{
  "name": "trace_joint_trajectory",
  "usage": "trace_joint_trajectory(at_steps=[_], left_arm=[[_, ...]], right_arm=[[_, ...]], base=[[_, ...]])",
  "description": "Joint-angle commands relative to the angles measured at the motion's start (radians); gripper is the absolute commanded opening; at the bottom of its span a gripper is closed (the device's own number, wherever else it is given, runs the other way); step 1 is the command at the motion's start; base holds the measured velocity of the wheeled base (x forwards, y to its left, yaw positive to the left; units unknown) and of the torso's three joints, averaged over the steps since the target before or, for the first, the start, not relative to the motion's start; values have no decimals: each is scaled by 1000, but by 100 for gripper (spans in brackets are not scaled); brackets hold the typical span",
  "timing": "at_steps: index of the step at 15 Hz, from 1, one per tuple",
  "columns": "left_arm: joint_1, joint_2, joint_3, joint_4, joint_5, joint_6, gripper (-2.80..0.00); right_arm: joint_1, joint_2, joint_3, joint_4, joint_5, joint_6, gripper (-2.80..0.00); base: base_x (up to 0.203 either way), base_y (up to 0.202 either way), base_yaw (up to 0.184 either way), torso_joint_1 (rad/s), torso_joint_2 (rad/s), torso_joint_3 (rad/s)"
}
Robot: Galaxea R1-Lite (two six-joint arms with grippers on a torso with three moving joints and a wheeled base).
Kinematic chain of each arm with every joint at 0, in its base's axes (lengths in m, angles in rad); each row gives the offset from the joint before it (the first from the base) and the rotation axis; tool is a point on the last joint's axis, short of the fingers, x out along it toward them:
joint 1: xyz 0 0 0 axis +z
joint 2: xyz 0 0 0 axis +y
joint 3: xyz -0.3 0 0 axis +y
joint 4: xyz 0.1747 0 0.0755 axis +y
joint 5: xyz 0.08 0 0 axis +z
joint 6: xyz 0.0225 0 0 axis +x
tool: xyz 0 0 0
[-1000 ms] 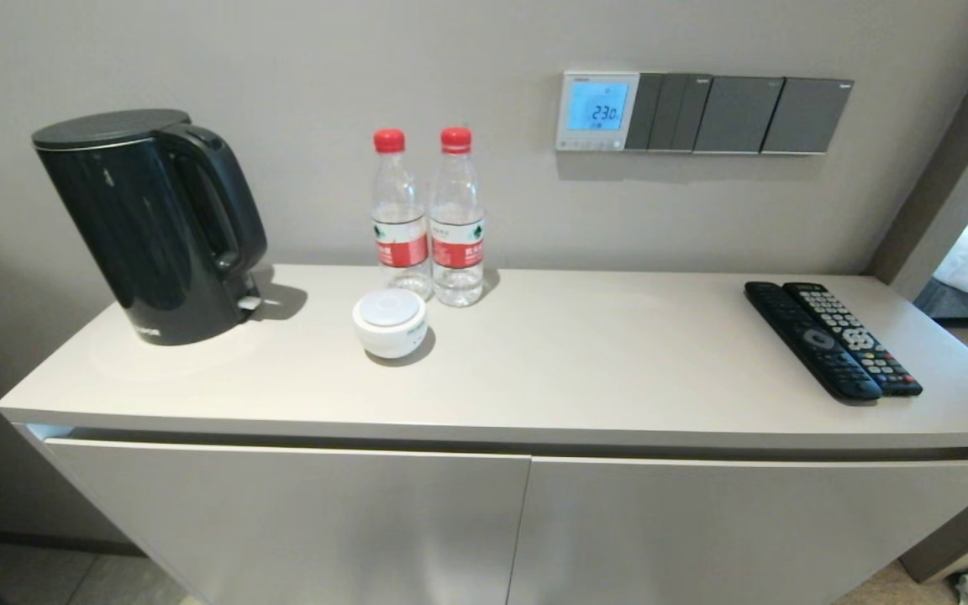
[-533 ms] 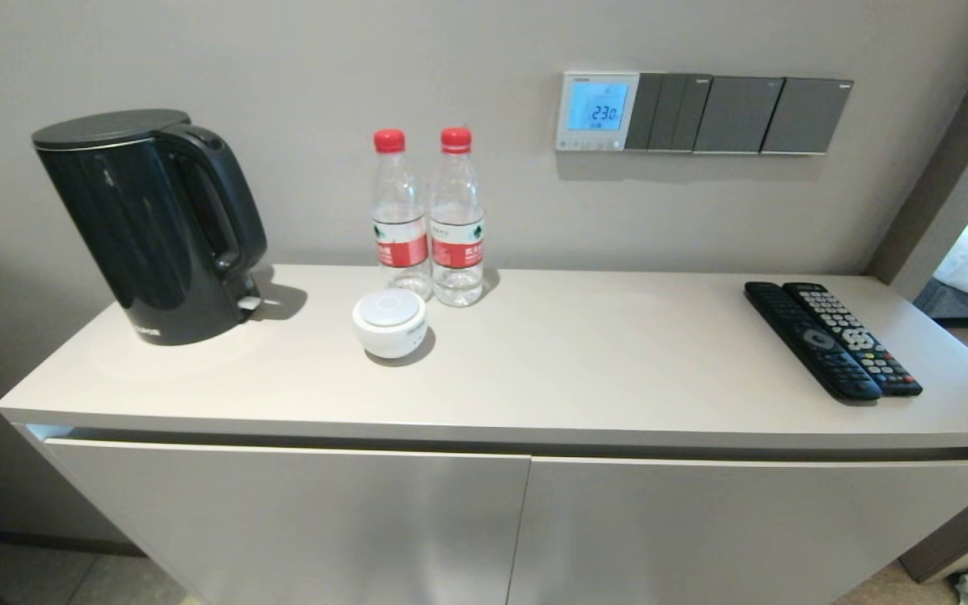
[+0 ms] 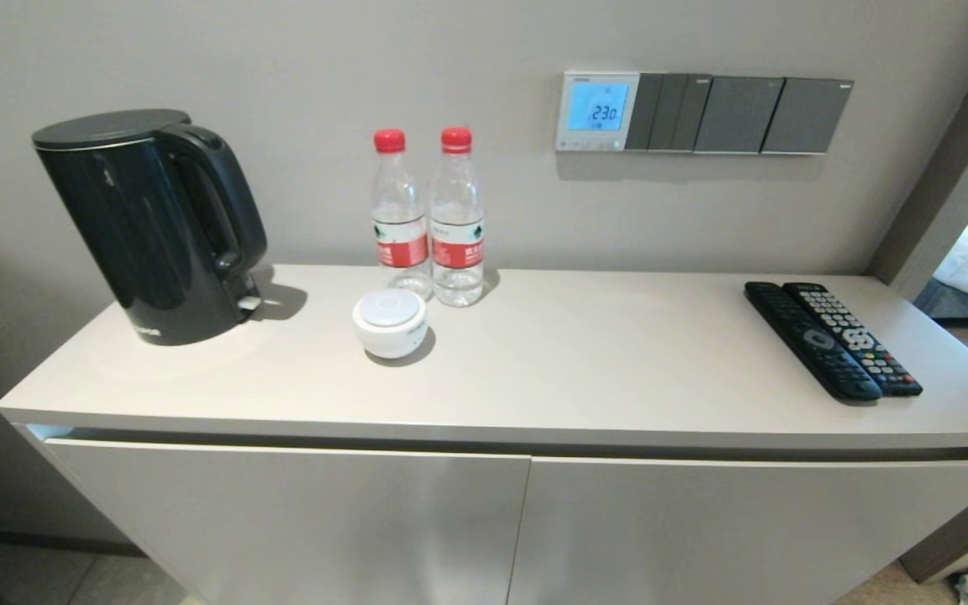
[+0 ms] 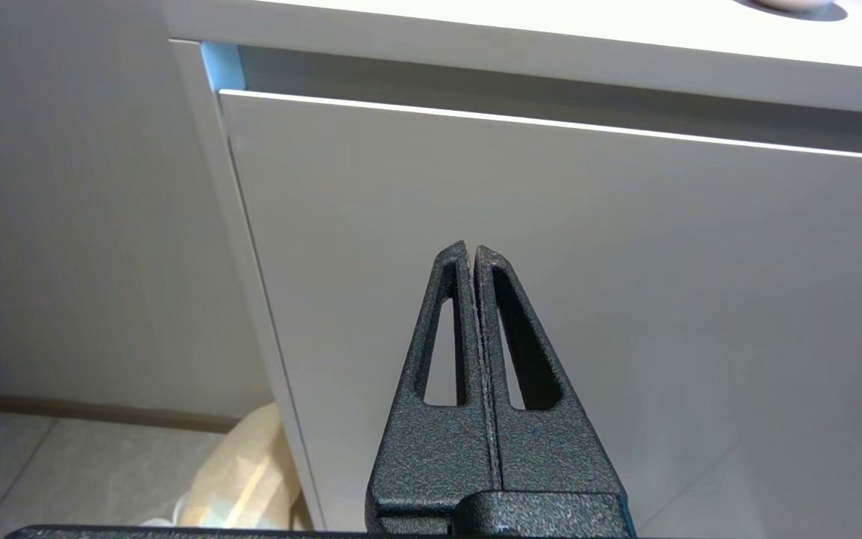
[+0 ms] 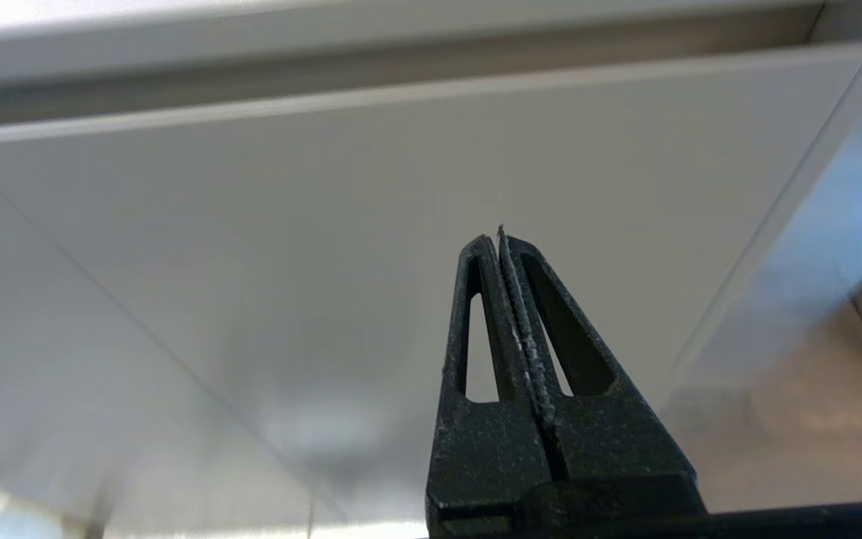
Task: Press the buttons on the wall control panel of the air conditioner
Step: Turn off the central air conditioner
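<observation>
The air conditioner's wall control panel (image 3: 598,110) is a small white-framed thermostat on the wall above the cabinet, its screen lit pale blue with digits. The buttons (image 3: 590,144) are a row of tiny pale grey keys along its bottom edge. Neither arm shows in the head view. My left gripper (image 4: 473,254) is shut and empty, low before the cabinet's left door. My right gripper (image 5: 500,241) is shut and empty, low before the cabinet's right door. Both are far below the panel.
Dark grey switch plates (image 3: 736,114) sit right of the panel. On the cabinet top (image 3: 585,370) stand a black kettle (image 3: 148,223), two water bottles (image 3: 429,214), a white round container (image 3: 390,322) and two black remotes (image 3: 833,338). A doorway opens at the right.
</observation>
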Motion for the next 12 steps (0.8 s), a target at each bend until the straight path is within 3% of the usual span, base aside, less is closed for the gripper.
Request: trace_joint_trajectory(at_steps=[1,12], left_arm=[[0,0,0,-1,0,-1,-280],[0,0,0,-1,0,-1,-280]], right_arm=[[-2,-106,0,5,-7,-1,-280],[-3,-128,6,34,-34,0,-280]], base=[[0,0,0,0,0,0],[0,0,0,0,0,0]])
